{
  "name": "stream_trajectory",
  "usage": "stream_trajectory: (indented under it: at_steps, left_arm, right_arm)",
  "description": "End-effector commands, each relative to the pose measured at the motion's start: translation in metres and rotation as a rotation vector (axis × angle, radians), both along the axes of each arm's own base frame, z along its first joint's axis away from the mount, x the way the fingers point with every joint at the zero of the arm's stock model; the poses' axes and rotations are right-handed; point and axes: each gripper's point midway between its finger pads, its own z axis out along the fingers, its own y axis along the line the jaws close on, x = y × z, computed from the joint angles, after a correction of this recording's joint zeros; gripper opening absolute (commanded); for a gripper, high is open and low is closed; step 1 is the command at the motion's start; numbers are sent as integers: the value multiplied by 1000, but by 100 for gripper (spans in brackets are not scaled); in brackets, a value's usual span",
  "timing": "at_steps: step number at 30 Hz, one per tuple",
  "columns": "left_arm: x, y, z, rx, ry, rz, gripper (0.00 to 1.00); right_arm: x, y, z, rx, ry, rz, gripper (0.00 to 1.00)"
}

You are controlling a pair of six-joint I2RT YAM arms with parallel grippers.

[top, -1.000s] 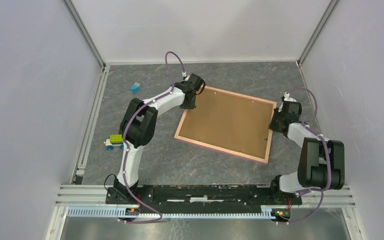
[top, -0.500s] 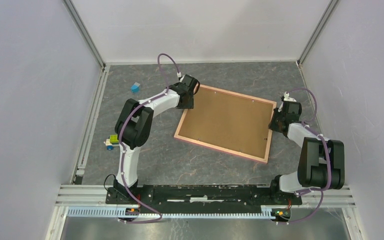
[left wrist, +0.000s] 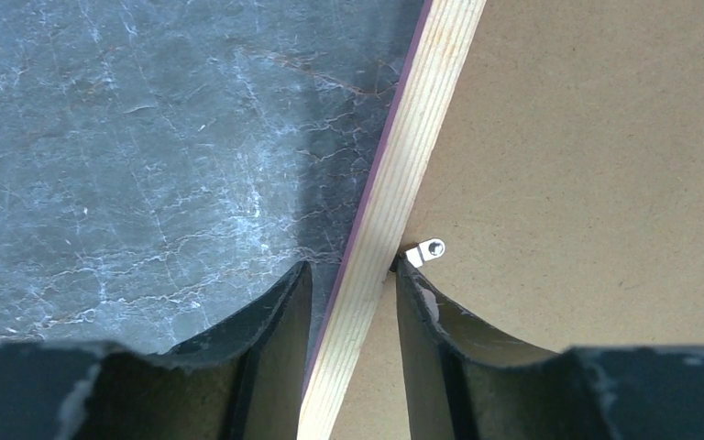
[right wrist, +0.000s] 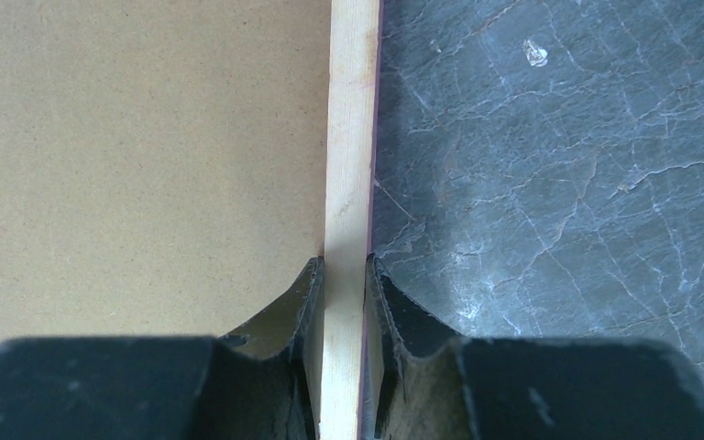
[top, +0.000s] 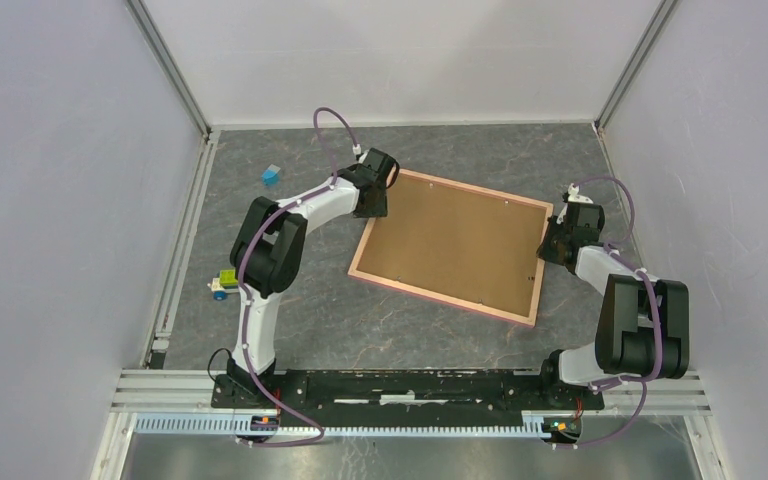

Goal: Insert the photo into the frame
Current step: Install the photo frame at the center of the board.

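Right gripper [right wrist: 342, 266] pinching frame [right wrist: 348, 110], left gripper [left wrist: 353, 270] parted

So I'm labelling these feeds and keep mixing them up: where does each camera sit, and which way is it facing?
Top external: fixed above and behind the bases, looking down at the table; both arms whole, left gripper and right gripper at opposite sides of the frame.
Left wrist: on that wrist, looking down past its fingers, open astride the rim.
Right wrist: likewise, its fingers clamped on the rim.
Shared: both wrist views show pale rim, brown backing board, grey table.
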Motion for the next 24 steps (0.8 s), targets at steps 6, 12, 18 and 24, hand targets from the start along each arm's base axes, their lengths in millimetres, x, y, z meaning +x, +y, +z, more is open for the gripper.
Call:
stream_trajectory:
  at_steps: [6, 12, 18, 24]
  left_arm:
    - [10, -6, -19, -120, 2, 122, 37]
    - [11, 5, -15, -124, -51, 215, 31]
    - [9, 11, -18, -133, -62, 281, 24]
    - [5, 3, -23, -298, -9, 353, 15]
  right_arm:
    - [3, 18, -1, 57, -24, 70, 24]
    - [2, 19, 0, 58, -25, 72, 24]
    - [2, 20, -1, 62, -23, 76, 23]
    - [2, 20, -2, 63, -22, 78, 23]
